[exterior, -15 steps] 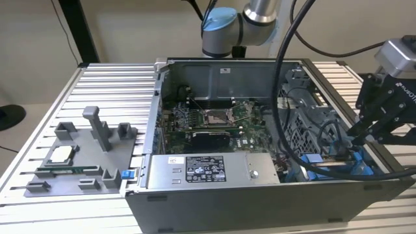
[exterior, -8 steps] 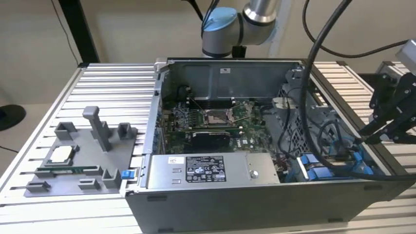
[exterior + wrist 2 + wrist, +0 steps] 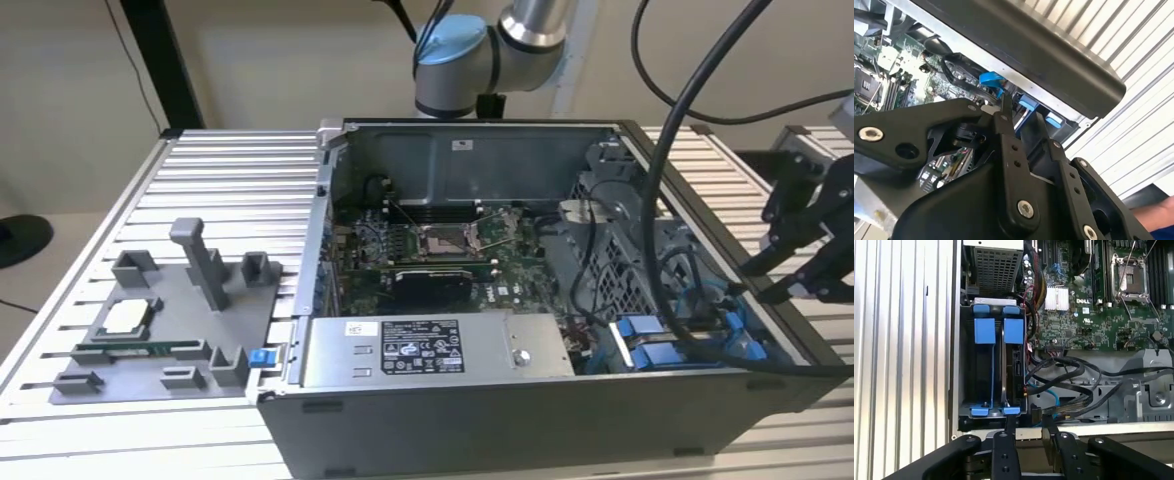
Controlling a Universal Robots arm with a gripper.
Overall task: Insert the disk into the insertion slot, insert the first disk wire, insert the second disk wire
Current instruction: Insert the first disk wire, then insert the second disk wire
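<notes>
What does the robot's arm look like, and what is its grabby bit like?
The arm is a shiny silver tube with a rounded pale blue-grey joint. Thick black cables loop beside it. The gripper is all black, made of chunky linked bars. Its two fingers are thin and flat, dotted with small holes and silver screws.

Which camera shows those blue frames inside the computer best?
The first wrist view: both blue frames sit side by side, full length. The second wrist view catches their blue ends; the exterior view has them partly behind black cables.
</notes>
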